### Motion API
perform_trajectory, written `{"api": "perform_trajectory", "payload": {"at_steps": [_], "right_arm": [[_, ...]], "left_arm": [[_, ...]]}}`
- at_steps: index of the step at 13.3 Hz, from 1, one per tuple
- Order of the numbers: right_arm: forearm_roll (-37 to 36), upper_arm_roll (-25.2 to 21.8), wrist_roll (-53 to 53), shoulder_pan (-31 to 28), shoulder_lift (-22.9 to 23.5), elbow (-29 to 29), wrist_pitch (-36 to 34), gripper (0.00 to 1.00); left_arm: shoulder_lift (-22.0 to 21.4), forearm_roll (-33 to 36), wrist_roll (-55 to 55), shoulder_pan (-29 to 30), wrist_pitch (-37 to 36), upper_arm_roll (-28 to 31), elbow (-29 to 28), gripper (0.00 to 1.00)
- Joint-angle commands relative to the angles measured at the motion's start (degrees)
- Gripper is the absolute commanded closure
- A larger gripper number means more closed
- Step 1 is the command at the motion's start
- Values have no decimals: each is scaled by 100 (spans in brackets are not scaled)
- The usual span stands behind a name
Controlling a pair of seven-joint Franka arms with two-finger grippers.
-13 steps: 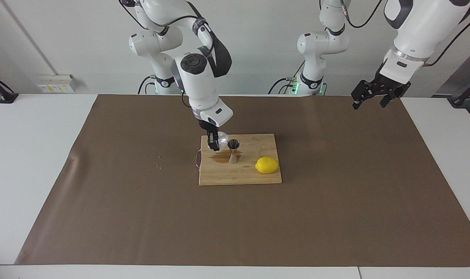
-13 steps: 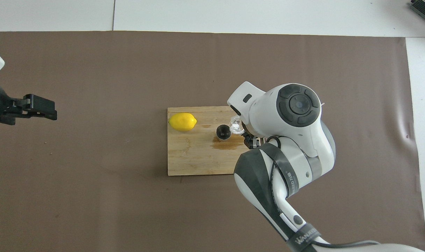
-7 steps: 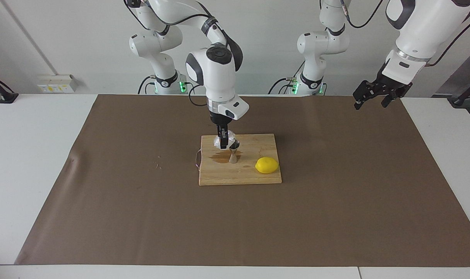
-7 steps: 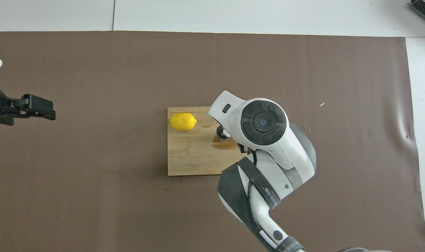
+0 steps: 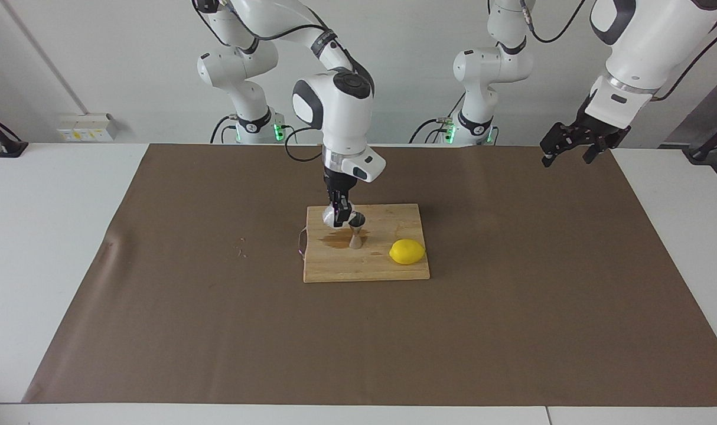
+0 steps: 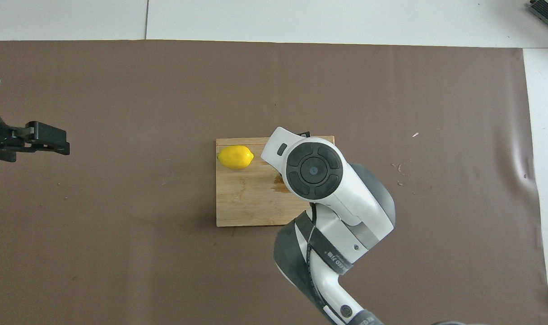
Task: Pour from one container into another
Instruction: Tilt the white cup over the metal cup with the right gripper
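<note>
My right gripper [image 5: 339, 216] is shut on the small translucent-white cup [image 5: 330, 218] and holds it tilted just above the board, against the rim of the steel jigger [image 5: 356, 232]. The jigger stands upright on the wooden cutting board [image 5: 382, 268]. In the overhead view the right arm's wrist [image 6: 313, 170] covers the cup, the jigger and the gripper. My left gripper [image 5: 563, 152] is open and empty, up in the air over the mat's edge at the left arm's end; it also shows in the overhead view [image 6: 48, 137].
A yellow lemon [image 5: 407, 251] lies on the board [image 6: 238, 203] beside the jigger, toward the left arm's end; it also shows in the overhead view [image 6: 235, 157]. A wet stain [image 5: 333, 239] marks the board by the jigger's foot. A brown mat [image 5: 512, 307] covers the table.
My right arm's wrist has swung over the board and turned, bringing the cup from beside the jigger up to its rim and tilting it. The left arm has barely moved.
</note>
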Motion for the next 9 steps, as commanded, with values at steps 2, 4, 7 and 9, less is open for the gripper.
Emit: {"api": "perform_trajectory", "payload": {"at_steps": [2,4,7,9], "right_arm": [[-312,2,181,86,106,151,-147,100],[-330,2,181,78,106,151,-147,100],[-313,2,181,69,106,151,-147,100],[-207,20,303,34,123,203,-129,100]], "left_arm": [[-155,77,21,-59,-46,76,-137,0],[-155,77,21,-59,-46,76,-137,0],[-155,77,21,-59,-46,76,-137,0],[-155,77,21,-59,-46,76,-137,0]]}}
